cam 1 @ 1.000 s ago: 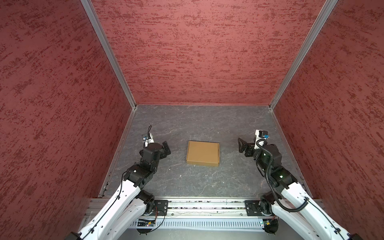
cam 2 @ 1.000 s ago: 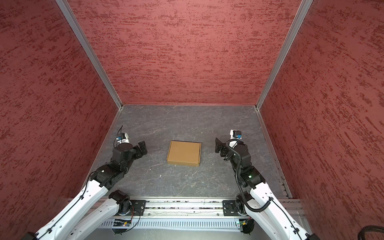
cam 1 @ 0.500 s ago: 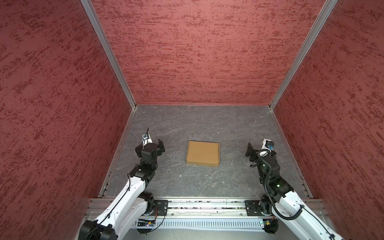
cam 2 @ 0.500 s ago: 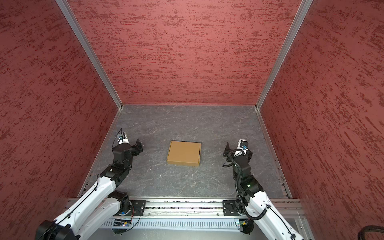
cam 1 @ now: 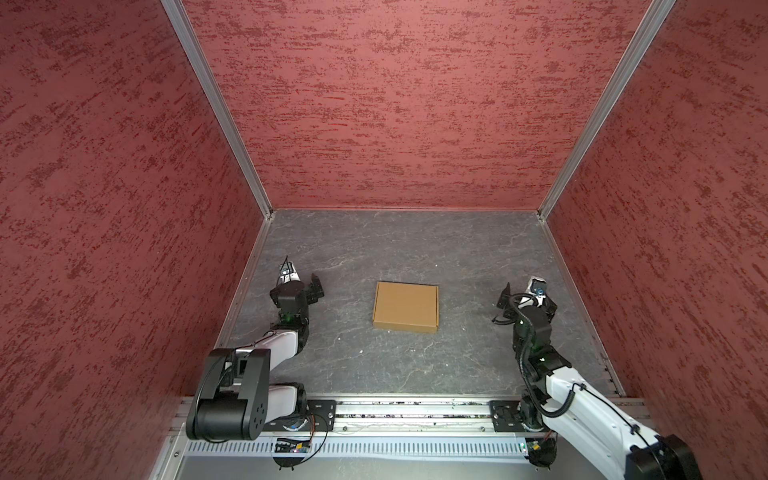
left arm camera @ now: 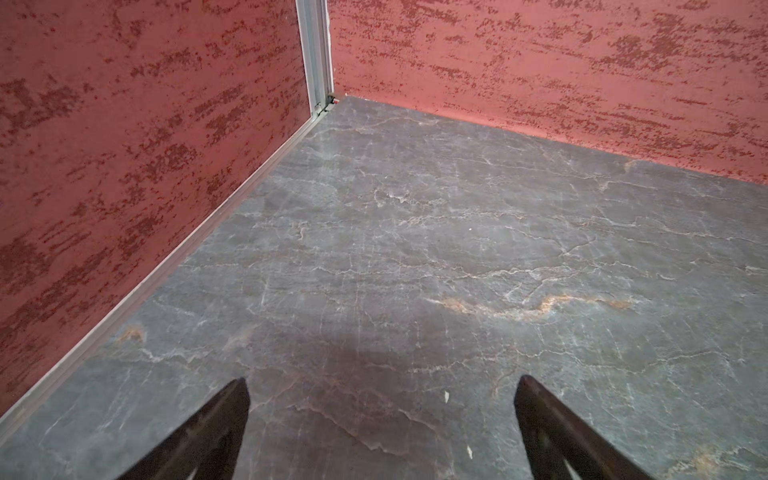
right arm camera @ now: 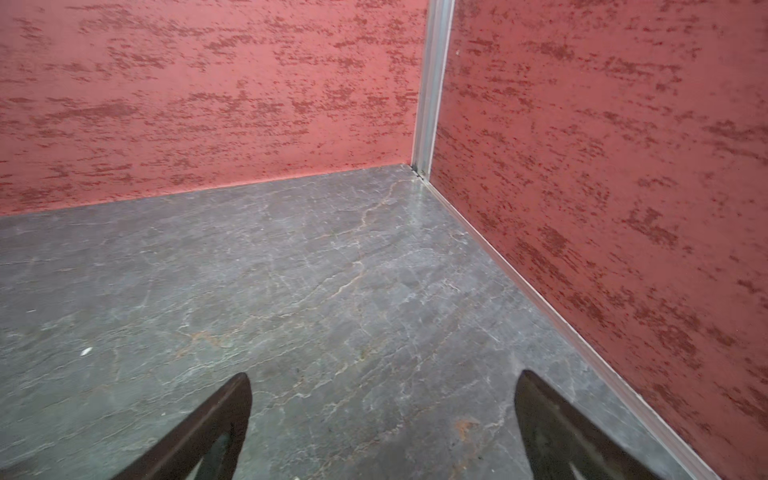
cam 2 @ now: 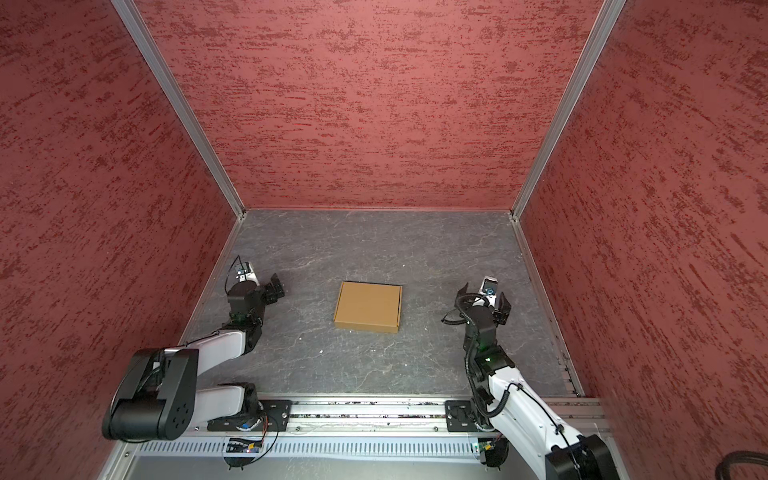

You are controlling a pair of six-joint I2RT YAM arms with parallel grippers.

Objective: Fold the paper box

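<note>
- Both top views show the paper box (cam 1: 406,306) (cam 2: 368,306) folded shut. It lies flat on the grey tabletop (cam 1: 415,249), a little below the middle of the frame.
- Left wrist view: the left gripper (left arm camera: 383,381) has its jaws spread wide and holds nothing, with only tabletop between them.
- Right wrist view: the right gripper (right arm camera: 384,375) is likewise wide apart and empty.
- In both top views each gripper is well apart from the box, one to its left and one to its right.

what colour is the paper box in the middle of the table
Plain tan-brown, with no print visible on the paper box. It shows best in both top views.
</note>
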